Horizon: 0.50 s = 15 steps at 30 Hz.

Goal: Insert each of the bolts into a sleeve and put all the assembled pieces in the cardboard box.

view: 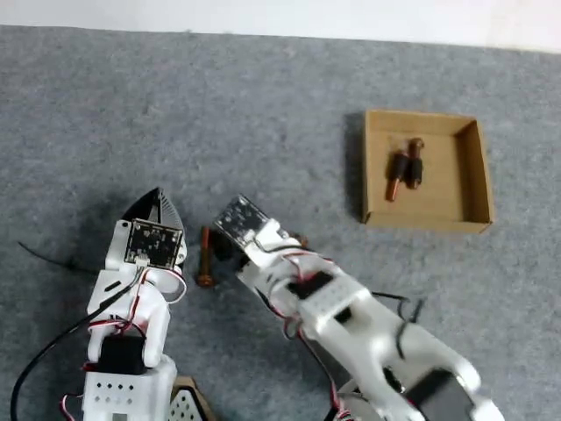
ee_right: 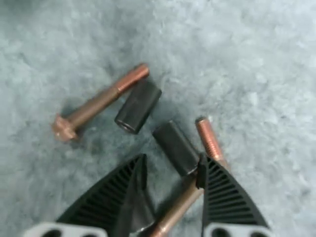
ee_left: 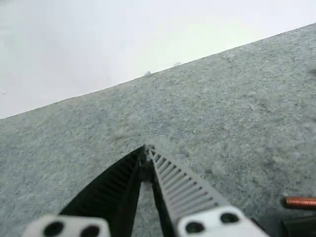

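The right claw (ee_right: 172, 162) stood open astride a bolt (ee_right: 207, 136) just beside a sleeve (ee_right: 177, 147); closing might pinch both or roll the bolt off. The left claw (ee_left: 147, 150) was closed, empty.

The long metal bolts (ee_right: 101, 100) are copper-coloured, the short cylindrical sleeves (ee_right: 138, 106) black, the square cardboard box (view: 451, 184) light brown, and the fuzzy mat (view: 263, 105) grey.

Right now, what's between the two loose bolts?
Two sleeves, both off the bolts: one sleeve beside the far bolt, the other sleeve against the near bolt. The right wrist view shows it.
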Motion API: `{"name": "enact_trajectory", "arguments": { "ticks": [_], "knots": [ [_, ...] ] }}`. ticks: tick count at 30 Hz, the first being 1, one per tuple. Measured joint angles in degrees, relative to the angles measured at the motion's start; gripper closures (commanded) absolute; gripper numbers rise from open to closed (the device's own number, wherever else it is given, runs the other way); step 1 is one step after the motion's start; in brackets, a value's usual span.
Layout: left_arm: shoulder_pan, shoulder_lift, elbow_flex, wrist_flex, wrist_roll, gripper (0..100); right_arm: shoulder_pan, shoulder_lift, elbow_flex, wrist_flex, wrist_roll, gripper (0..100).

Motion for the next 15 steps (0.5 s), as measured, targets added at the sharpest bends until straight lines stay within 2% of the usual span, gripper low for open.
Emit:
{"name": "enact_trajectory", "arguments": {
  "ticks": [8, 15],
  "knots": [
    [-0.4, 0.0, 0.0, 0.0, 0.0, 100, 0.1, 17.9, -12.0, -0.1, 0.1, 84.7],
    [-0.3, 0.0, 0.0, 0.0, 0.0, 100, 1.8, 19.3, -13.0, -0.1, 0.1, 84.7]
  ]
}}
